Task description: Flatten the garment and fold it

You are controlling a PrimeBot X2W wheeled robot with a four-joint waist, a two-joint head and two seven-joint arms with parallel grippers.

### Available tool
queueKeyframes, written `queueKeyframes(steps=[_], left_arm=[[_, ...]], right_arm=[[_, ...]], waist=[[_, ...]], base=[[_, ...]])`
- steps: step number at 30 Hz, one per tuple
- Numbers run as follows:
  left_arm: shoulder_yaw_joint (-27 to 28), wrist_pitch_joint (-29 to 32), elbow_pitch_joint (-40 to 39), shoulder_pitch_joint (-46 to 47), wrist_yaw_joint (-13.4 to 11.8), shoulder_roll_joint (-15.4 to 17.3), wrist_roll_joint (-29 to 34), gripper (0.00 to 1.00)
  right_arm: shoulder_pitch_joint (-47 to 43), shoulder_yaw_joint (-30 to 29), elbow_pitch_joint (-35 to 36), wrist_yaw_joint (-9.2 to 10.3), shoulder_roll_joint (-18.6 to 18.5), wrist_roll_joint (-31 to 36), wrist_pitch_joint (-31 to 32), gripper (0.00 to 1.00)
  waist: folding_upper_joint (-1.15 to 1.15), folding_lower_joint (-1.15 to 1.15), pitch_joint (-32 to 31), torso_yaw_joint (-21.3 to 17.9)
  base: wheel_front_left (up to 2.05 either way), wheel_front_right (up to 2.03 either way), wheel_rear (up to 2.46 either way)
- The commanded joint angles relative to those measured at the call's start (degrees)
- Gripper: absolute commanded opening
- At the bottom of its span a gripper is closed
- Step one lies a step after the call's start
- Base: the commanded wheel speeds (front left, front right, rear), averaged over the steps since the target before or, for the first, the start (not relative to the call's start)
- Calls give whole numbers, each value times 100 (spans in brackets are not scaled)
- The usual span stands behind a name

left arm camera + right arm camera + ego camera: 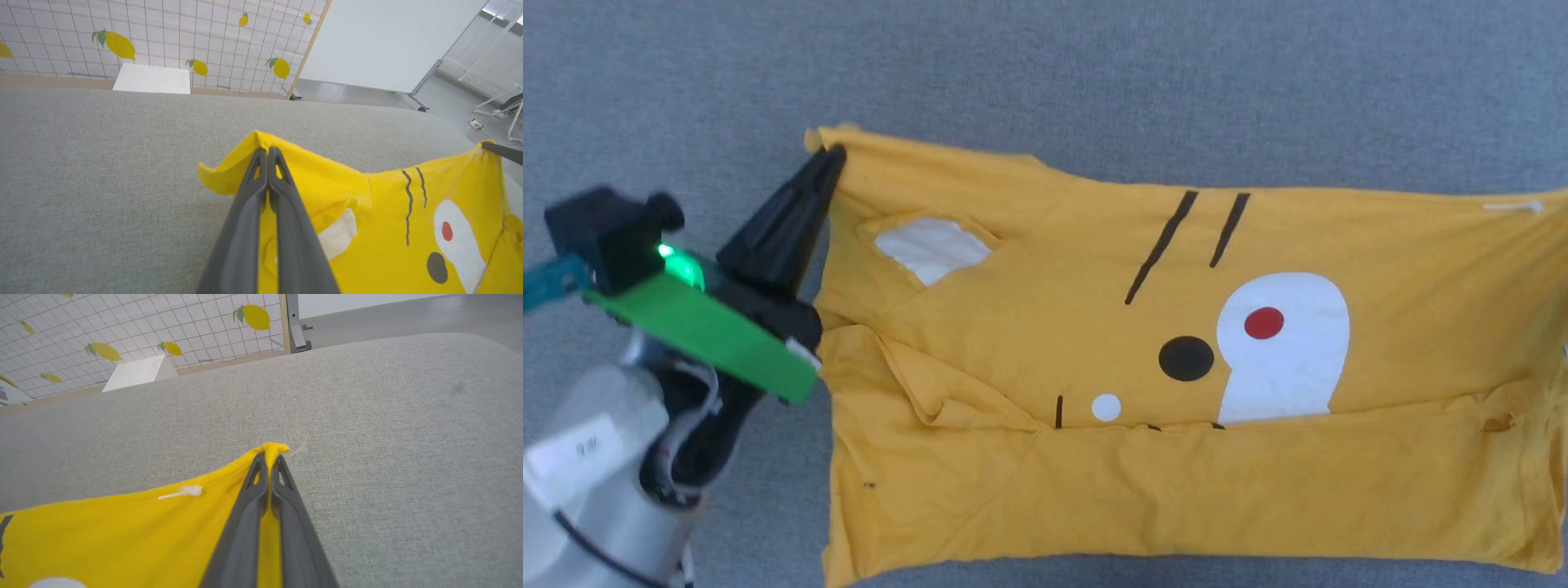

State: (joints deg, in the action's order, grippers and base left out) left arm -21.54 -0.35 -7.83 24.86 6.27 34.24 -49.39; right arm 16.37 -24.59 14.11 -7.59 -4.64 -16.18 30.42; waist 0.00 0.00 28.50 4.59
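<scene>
Creases cross the mustard garment point(1094, 474) on the grey woven surface point(1045, 73), short of its far edge. The left gripper point(832, 159) pinches one corner; wrist view shows the right gripper point(269, 456) clamping, probably, the opposite.

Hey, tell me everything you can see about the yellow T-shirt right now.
The yellow T-shirt looks like soft cotton, printed with white patches, a red dot, a black oval and two black stripes. It is spread out with its far edge held up off the grey fabric surface, wrinkled near its left side, with its near edge folded up over the lower part of the print. The left end effector is shut on its far left corner and the right end effector is shut on its far right corner.
</scene>
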Motion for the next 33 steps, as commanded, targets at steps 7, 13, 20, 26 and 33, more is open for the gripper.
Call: queueKeyframes(steps=[7, 13, 20, 26, 33], left_arm=[[32, -725, -672, -1151, 34, -63, -48, 0], [-13, -935, -948, -2082, -85, -44, -195, 0], [-125, -759, -995, -2786, -225, 33, -514, 0], [-374, -349, -652, -2866, -324, 85, -580, 0], [-675, 79, 28, -2594, -379, -16, -545, 0]], right_arm=[[-1150, -141, 462, 10, 151, -592, -678, 0], [-2034, -261, 349, 10, 174, -1203, -885, 0], [-2716, -286, 66, 10, 175, -1399, -934, 0], [-2903, -157, -237, 10, 176, -1223, -933, 0], [-2732, -72, -545, 10, 176, -869, -943, 100]], waist=[[0, 0, -660, 75], [0, 0, -932, 81], [0, 0, -1053, 123], [0, 0, -1151, 165], [0, 0, -1208, 173]], base=[[0, 0, 0], [0, 0, 0], [0, 0, 0], [0, 0, 0], [0, 0, 0]])
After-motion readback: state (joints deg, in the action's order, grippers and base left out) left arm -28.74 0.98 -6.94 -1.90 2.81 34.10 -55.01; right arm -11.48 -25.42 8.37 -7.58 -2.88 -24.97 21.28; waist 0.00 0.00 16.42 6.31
